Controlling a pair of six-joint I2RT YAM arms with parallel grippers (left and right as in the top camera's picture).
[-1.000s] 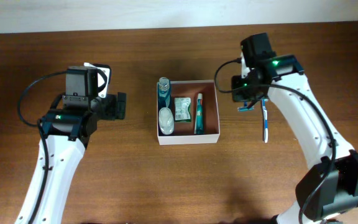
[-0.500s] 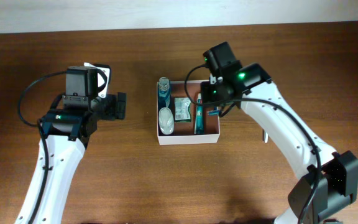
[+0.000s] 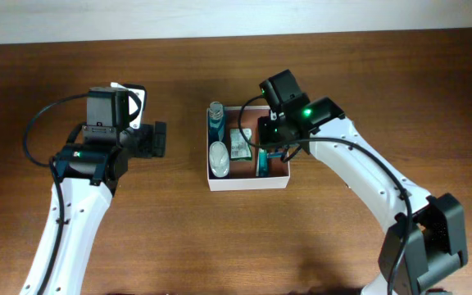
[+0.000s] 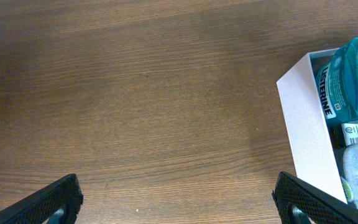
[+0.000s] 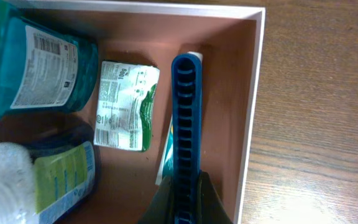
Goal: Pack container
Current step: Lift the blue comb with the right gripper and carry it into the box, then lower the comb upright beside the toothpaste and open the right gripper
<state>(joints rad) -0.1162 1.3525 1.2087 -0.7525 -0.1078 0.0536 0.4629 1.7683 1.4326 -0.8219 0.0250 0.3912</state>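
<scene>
Now the right gripper is clamped on what looks like a blue razor, with the container just below its tips. The left gripper gapes wide, empty.

So the container is a shallow square box with thin white walls and a reddish-brown inside, sitting flat and open-topped mid-tabletop.

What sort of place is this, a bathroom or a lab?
Probably a robotics lab bench: left arm and right arm work at a wooden table, the right gripper holding a razor over a container with a mouthwash bottle.
</scene>
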